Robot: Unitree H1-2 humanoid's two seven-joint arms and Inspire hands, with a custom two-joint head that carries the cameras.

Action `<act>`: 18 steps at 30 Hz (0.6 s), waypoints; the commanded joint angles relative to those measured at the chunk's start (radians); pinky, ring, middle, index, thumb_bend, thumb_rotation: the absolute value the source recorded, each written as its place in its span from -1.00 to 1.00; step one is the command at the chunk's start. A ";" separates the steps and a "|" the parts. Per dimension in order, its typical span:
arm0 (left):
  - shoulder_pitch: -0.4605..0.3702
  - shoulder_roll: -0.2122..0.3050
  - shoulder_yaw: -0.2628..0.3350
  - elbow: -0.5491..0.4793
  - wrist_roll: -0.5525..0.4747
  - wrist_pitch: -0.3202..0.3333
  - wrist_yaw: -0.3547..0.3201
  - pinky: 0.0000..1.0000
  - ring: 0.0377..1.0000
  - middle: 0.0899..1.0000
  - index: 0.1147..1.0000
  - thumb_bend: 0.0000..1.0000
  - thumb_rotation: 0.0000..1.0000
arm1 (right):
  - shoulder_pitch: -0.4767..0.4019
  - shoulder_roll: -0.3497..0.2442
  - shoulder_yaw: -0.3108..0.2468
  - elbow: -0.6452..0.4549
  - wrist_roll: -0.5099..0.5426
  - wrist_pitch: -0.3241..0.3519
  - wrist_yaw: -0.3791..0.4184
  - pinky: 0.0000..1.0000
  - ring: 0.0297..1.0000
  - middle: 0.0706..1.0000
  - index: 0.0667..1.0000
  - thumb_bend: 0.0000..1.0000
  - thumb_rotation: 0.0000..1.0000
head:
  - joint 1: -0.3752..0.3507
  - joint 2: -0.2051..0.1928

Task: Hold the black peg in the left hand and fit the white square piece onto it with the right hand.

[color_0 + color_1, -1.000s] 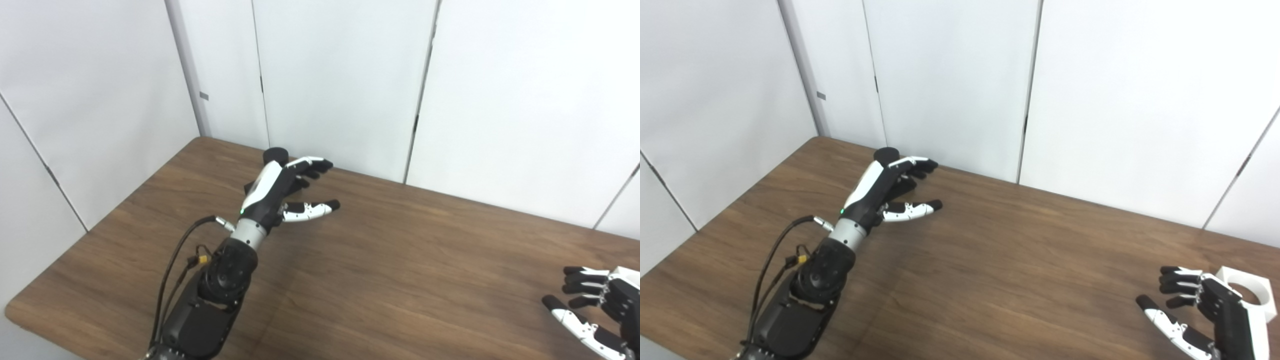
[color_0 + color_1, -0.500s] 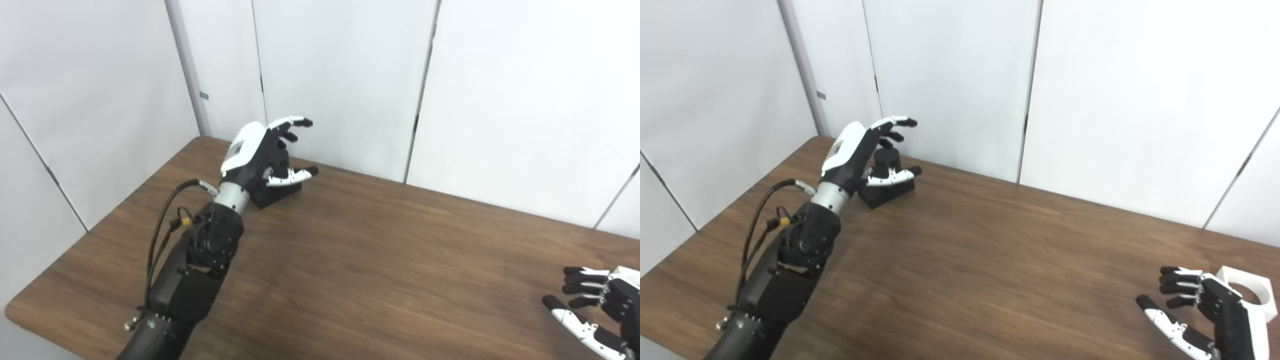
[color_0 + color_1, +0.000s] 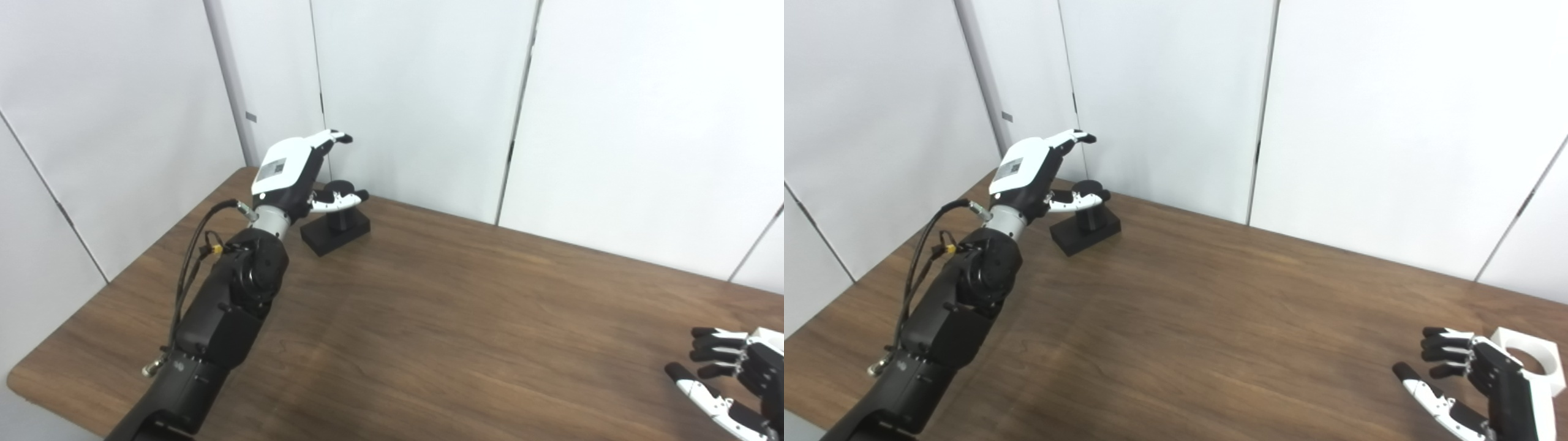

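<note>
The black peg (image 3: pixel 335 222), a short round post on a flat square base, stands on the wooden table (image 3: pixel 465 318) near its far left corner. My left hand (image 3: pixel 293 173) hovers open just above and left of it, the thumb lying across the front of the post and the fingers arched over its top. Whether the thumb touches the post I cannot tell. The white square piece (image 3: pixel 1528 361) with a round hole lies at the table's right edge. My right hand (image 3: pixel 1476 380) rests open just left of it, fingers spread, holding nothing.
White wall panels (image 3: pixel 416 92) rise directly behind the table's far edge, close behind the peg. The left arm's black forearm and loose cables (image 3: pixel 196 269) stretch over the left side of the table.
My left hand has lifted higher and swung back left, uncovering the peg's base; it now arches over the post. The right hand has stayed where it was.
</note>
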 commanded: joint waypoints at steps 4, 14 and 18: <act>-0.085 0.044 -0.009 0.007 0.042 0.043 0.032 0.55 0.89 0.90 0.68 0.73 -0.22 | -0.025 -0.003 -0.006 -0.051 0.013 -0.009 0.002 -0.14 0.06 0.23 -0.09 -0.01 -0.77 | 0.002 0.004; -0.146 0.080 -0.089 0.111 0.092 0.143 -0.027 0.63 0.94 0.94 0.72 0.82 0.04 | -0.023 -0.007 -0.011 -0.048 0.021 -0.015 0.004 -0.09 0.08 0.24 -0.09 -0.02 -0.76 | 0.003 0.012; -0.161 0.084 -0.103 0.160 0.074 0.135 -0.012 0.63 0.93 0.91 0.74 0.99 0.22 | -0.021 -0.011 -0.012 -0.055 0.017 -0.005 0.005 -0.07 0.09 0.24 -0.09 -0.02 -0.76 | 0.006 0.016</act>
